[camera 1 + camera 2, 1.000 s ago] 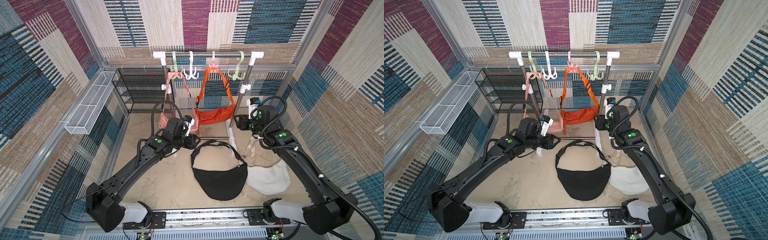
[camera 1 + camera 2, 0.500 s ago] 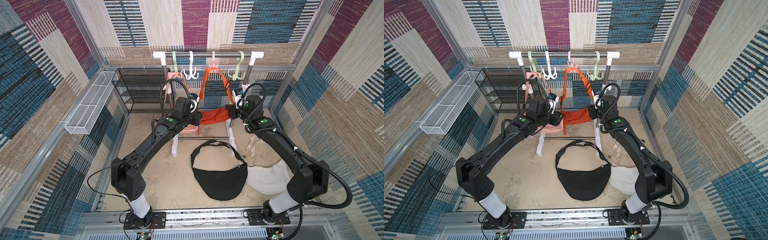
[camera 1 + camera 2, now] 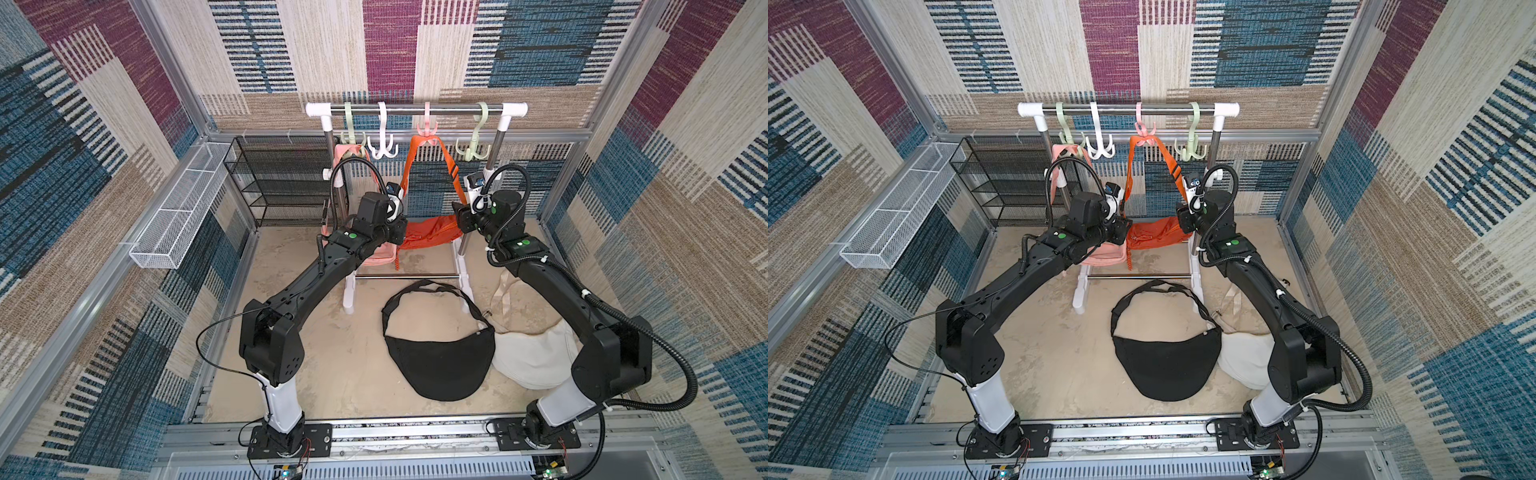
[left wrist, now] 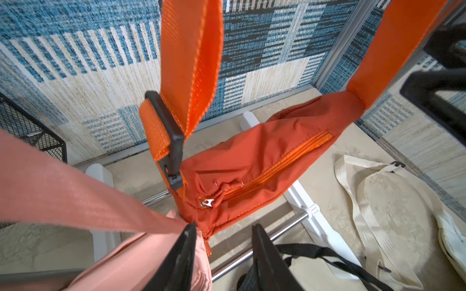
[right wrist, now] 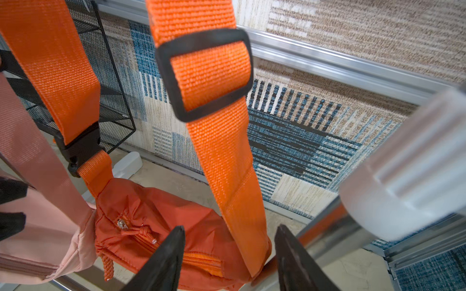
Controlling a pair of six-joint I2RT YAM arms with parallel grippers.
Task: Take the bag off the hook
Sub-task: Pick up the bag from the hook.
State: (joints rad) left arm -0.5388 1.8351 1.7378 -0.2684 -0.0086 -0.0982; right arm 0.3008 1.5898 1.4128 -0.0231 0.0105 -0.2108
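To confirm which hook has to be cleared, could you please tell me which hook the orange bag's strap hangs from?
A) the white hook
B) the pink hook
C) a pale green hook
B: in both top views the orange bag hangs by its strap, which loops over the pink hook on the rail.

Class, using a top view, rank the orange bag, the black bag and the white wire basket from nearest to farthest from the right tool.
1. orange bag, hanging at the right tool.
2. black bag, on the floor.
3. white wire basket, left wall.
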